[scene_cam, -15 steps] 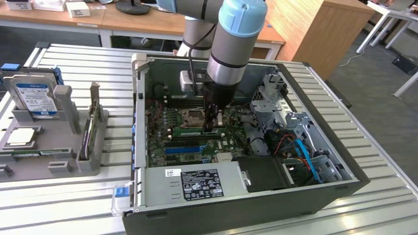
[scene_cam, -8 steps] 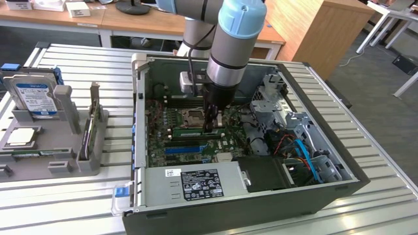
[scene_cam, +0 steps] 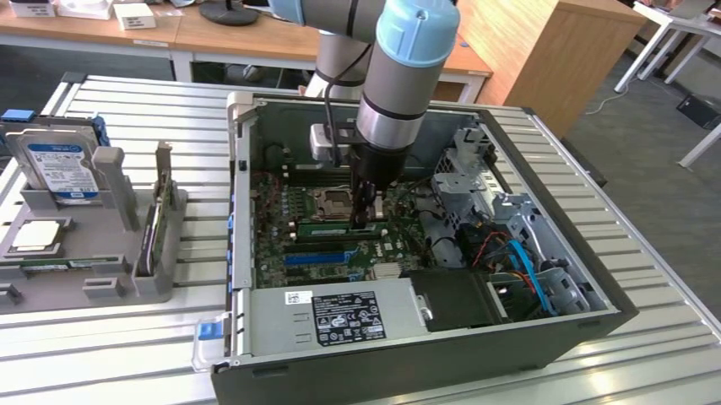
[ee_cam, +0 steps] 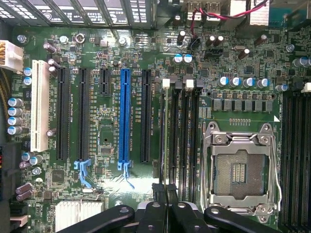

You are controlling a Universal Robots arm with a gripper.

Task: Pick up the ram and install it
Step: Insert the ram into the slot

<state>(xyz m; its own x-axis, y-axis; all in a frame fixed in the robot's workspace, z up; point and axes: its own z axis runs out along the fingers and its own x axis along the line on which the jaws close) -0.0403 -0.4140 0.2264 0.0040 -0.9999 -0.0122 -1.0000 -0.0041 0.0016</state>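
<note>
- Wrist view: the ram (ee_cam: pixel 167 136), a thin stick seen edge-on, stands upright on the motherboard (ee_cam: pixel 112 126).
- The gripper (ee_cam: pixel 165 190) is clamped on its near end.

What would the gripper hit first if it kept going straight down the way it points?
Probably the ram, which stands edge-on in the motherboard directly beneath the gripper. They may already be touching; the depth is unclear.

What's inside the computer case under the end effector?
A green motherboard with an empty processor socket, card slots and memory slots. The ram stands on edge in one slot below the end effector, which covers one end of it.
</note>
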